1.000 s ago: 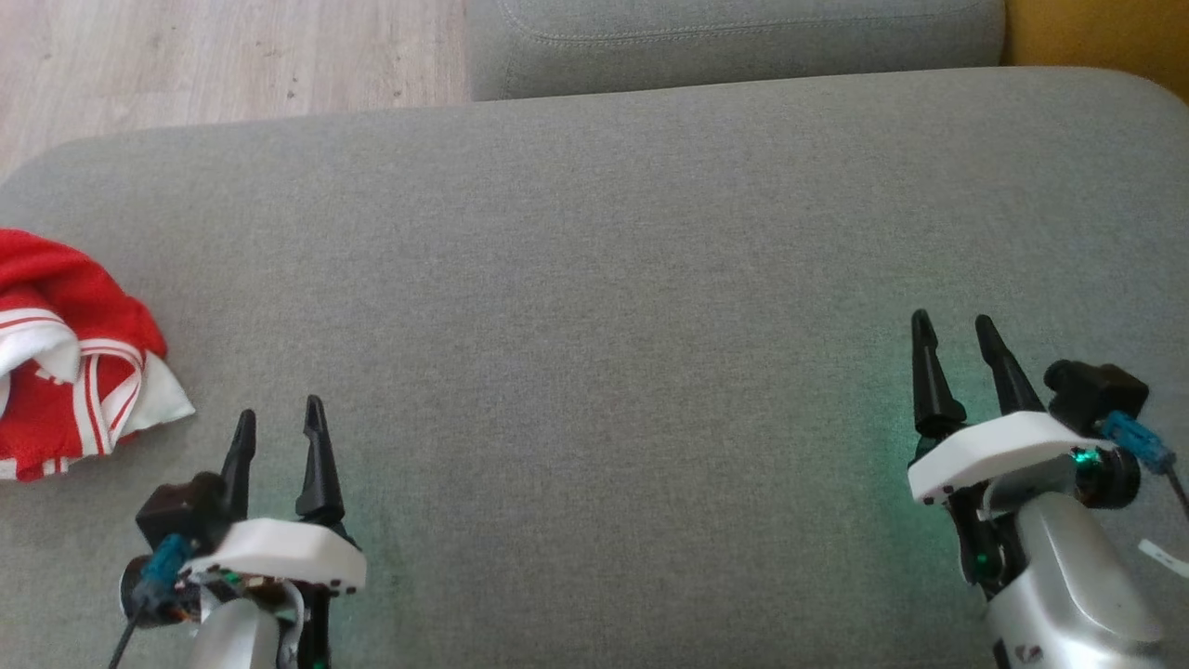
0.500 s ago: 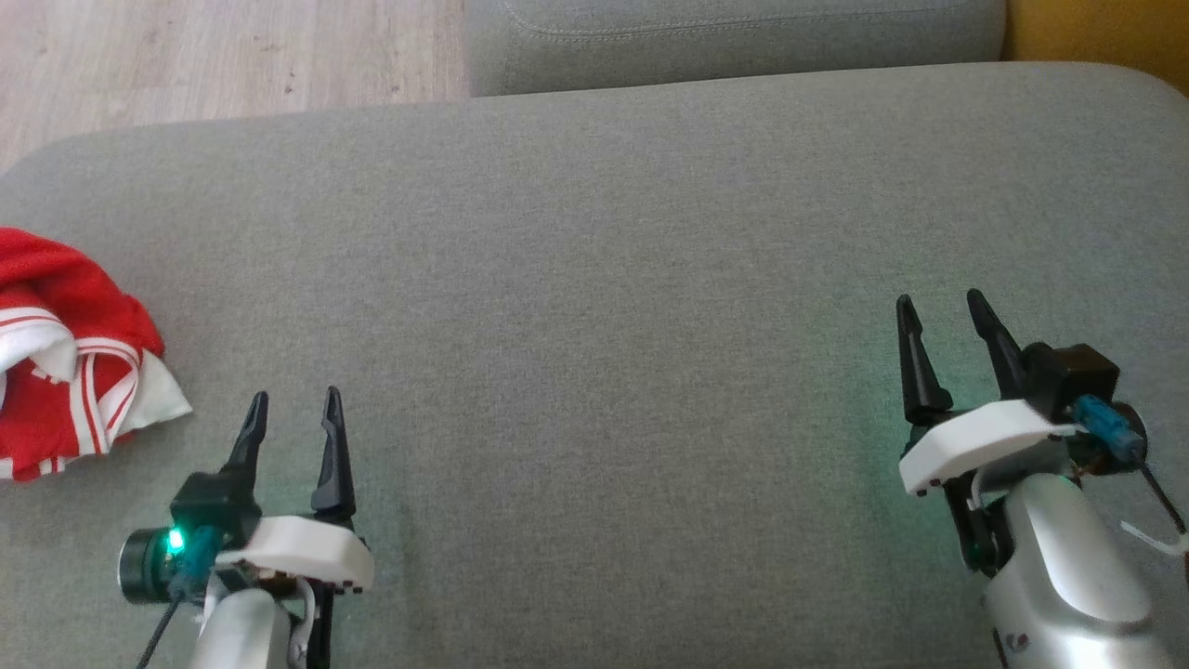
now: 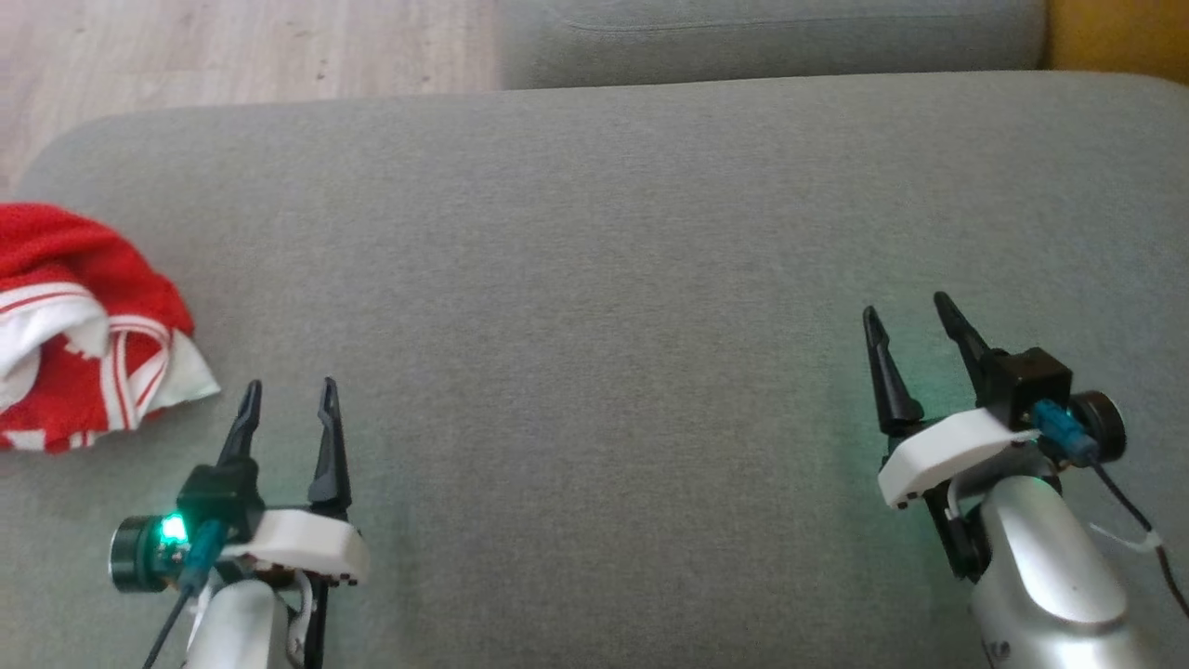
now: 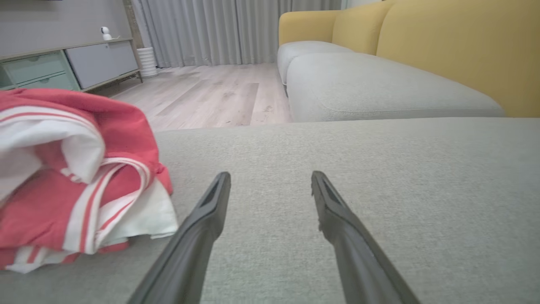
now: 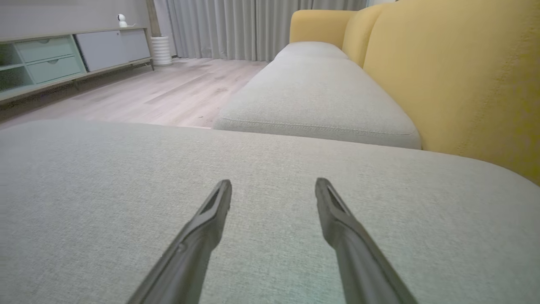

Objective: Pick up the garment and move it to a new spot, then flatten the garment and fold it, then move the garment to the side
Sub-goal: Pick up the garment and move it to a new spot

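Garment: the garment [image 3: 88, 334] lies crumpled in a heap at about 9 o'clock in the head view. It sits on the left end of the grey cushion [image 3: 594, 232] and runs off the frame's left edge. Red fabric is on top, with white panels and striped trim folded underneath.
Left gripper: the left gripper [image 3: 290, 385] is at about 7 o'clock in the head view. Its jaws are spread wide and hold nothing. The garment is near it at roughly its 10 o'clock, apart from both fingers. In the left wrist view the white hem [image 4: 143, 215] lies just beside the left finger, not touching it.
Right gripper: the right gripper [image 3: 907, 307] is at about 4 o'clock, well apart from the garment. Its jaws are also fully spread and empty, above bare cushion.
Step in hand: probably the very first one, the approach for the pick-up. Nothing has been grasped yet.
Next move calls for: the left gripper likely needs to swing toward 10 o'clock and come down onto a raised fold. It should close on enough layers that the heap lifts as one piece.
Room to work: the cushion from 12 to 3 o'clock offers a spot to lay the garment.
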Controlling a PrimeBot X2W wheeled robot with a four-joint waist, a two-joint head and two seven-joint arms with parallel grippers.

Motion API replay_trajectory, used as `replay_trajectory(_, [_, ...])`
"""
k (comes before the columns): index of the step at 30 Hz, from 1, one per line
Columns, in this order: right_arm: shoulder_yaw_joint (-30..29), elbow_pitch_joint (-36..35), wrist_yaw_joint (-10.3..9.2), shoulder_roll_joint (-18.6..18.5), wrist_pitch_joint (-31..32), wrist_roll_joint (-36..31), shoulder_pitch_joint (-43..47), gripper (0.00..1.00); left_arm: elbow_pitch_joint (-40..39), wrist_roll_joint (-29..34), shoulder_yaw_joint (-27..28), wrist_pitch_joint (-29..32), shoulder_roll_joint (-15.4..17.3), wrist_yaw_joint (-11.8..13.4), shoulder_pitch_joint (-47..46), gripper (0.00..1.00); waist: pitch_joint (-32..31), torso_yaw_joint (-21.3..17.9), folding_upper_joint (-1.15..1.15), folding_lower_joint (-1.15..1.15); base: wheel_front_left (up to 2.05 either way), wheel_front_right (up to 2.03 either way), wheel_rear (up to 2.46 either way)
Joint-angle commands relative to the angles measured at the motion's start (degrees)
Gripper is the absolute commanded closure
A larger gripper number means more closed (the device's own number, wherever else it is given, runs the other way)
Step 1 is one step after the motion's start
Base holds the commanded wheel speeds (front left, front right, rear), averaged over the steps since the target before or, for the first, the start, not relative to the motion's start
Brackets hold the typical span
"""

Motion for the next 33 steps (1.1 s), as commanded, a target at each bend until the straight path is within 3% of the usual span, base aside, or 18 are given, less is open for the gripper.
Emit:
replay_trajectory(1, [1.82, -1.49, 0.44, -0.32, -0.78, 0.37, -2.51, 0.0, -1.53, 0.1, 2.52, -0.7, 0.65, 0.45, -1.9, 0.0, 0.02, 1.34, 0.0, 0.0, 0.0, 0.0, 0.0])
replay_trajectory(19, [7.72, -0.84, 0.44, 0.27, -0.78, 2.96, -1.49, 0.0, -2.9, -1.35, 8.47, -0.7, -0.25, 0.49, 1.95, 0.0, 0.12, 18.08, 0.0, 0.0, 0.0, 0.0, 0.0])
replay_trajectory(20, [8.12, -0.8, 0.44, 0.34, -0.78, 3.08, -1.48, 0.0, -2.39, -0.89, 7.55, -0.7, -0.15, -0.41, 2.3, 0.58, 0.13, 18.88, 0.0, 0.0, 0.0, 0.0, 0.0])
replay_trajectory(21, [8.56, -0.72, 0.44, 0.43, -0.78, 3.23, -1.55, 0.0, -2.22, -0.43, 6.57, -0.7, -0.19, -0.95, 2.28, 0.75, 0.21, 19.53, 0.0, 0.0, 0.0, 0.0, 0.0])
replay_trajectory(22, [8.97, -0.63, 0.44, 0.52, -0.78, 3.42, -1.68, 0.0, -2.33, -1.05, 6.45, -0.7, -0.36, -1.28, 2.18, 0.56, 0.33, 20.07, 0.0, 0.0, 0.0, 0.0, 0.0])
replay_trajectory(24, [9.68, -0.6, 0.44, 0.56, -0.78, 3.73, -2.06, 0.0, -3.69, -1.7, 6.12, -0.7, -0.59, -1.72, 1.28, 0.0, 0.65, 20.95, 0.0, 0.0, 0.0, 0.0, 0.0])
replay_trajectory(33, [12.1, -0.14, 0.44, 0.39, -0.78, 4.99, -2.98, 0.0, -1.96, -2.52, 5.22, -0.7, -0.81, -2.97, -3.97, 0.0, 2.43, 20.89, 0.0, 0.0, 0.0, 0.0, 0.0])
